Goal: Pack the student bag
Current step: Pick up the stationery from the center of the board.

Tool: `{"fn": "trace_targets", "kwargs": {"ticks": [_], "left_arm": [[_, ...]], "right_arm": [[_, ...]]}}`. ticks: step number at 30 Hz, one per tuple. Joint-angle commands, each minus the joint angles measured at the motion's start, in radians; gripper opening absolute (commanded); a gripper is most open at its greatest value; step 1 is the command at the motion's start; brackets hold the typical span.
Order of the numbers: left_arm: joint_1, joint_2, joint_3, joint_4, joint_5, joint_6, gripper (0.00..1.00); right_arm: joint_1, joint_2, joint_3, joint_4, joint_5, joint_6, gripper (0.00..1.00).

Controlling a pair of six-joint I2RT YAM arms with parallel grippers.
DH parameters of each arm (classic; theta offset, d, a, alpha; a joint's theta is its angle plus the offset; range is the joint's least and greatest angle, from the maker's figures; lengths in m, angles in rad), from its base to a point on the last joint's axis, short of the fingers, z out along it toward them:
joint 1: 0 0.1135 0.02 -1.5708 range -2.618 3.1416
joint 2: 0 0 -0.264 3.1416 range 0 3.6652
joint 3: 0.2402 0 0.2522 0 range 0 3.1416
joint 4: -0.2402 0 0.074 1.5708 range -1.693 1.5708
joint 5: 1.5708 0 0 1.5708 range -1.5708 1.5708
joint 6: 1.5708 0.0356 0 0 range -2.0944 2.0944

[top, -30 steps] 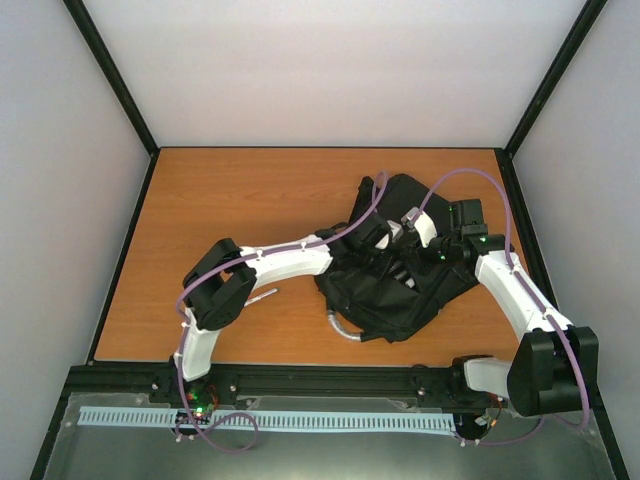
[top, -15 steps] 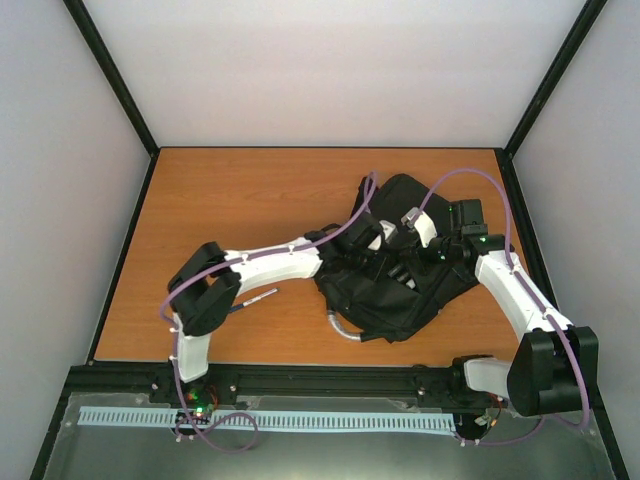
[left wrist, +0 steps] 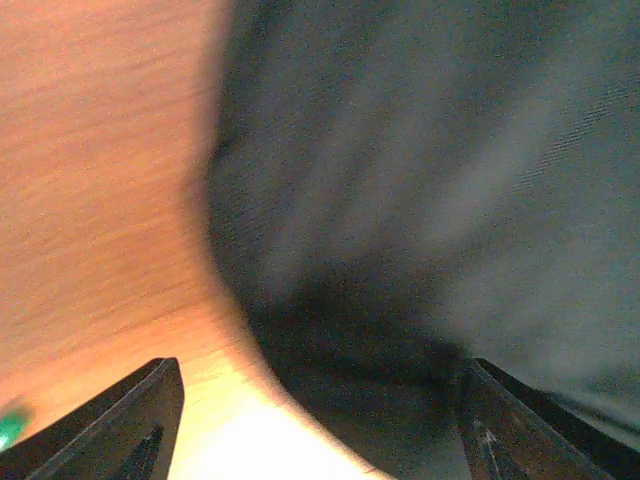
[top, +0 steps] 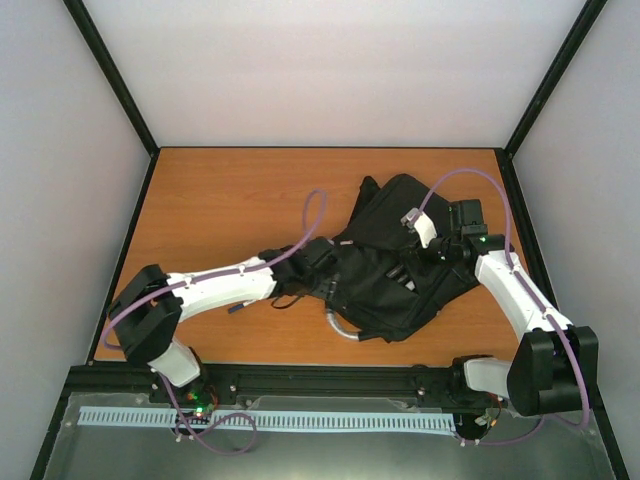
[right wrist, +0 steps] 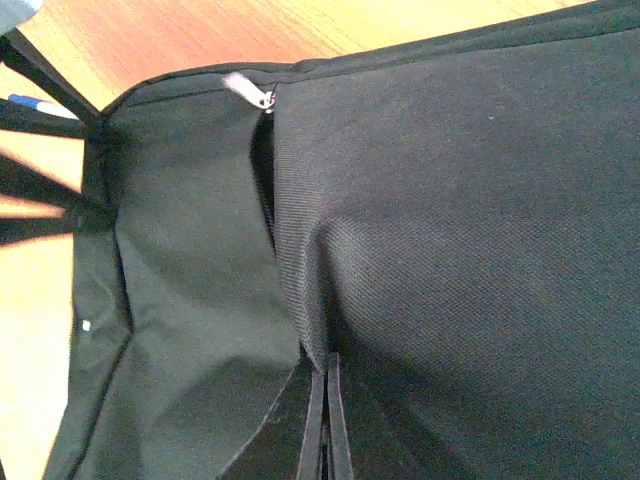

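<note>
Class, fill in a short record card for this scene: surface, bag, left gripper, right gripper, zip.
Surface: wooden table
Bag: black student bag, lying on the right half of it
Left gripper: open, at the bag's left edge, holding nothing
Right gripper: shut, pinching a fold of bag fabric
Zip: silver zip pull beside a gaping pocket slit

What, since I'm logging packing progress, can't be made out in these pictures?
- Most of the inside of the student bag: every view, its black fabric covers it.
- Left gripper: top view, dark against the bag; its wrist view is blurred.
- Green thing: left wrist view, cut off by the edge and blurred.
</note>
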Motion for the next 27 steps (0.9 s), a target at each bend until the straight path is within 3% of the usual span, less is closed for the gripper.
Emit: {"fn": "trace_targets", "kwargs": {"ticks": [1,9,14,15,18,19,25,27], "left_arm": [[0.110,-0.086,-0.095,-0.234,-0.141,-0.316,0.77],[0.222,-0.185,-0.194,-0.245,-0.058,-0.576,0.69],[0.240,-0.187,-0.184,-0.323,-0.087,-0.727,0.55],[0.240,-0.209,-0.201,-0.291,-0.081,-0.713,0.54],[0.236,-0.314,-0.285,0.073,0.205,-0.432,0.53],[0.230,-0.341,-0.288,0.111,0.230,-0.413,0.53],[0.221,-0.447,-0.250,-0.175,0.076,-0.535,0.55],[0.221,-0.485,-0.285,-0.206,0.049,-0.620,0.63]], "right_arm": [[-0.006,-0.003,0.009,0.007,-0.020,-0.003,0.03],[-0.006,0.001,0.010,0.004,-0.021,-0.005,0.03],[-0.006,0.001,0.011,0.003,-0.020,-0.005,0.03],[-0.006,0.000,0.010,0.004,-0.016,-0.006,0.03],[-0.006,0.005,0.009,0.019,0.045,0.014,0.03],[-0.007,0.012,0.010,0.023,0.071,0.017,0.03],[-0.009,0.043,0.023,0.007,0.051,0.011,0.03],[-0.008,0.041,0.021,0.007,0.051,0.010,0.03]]}}
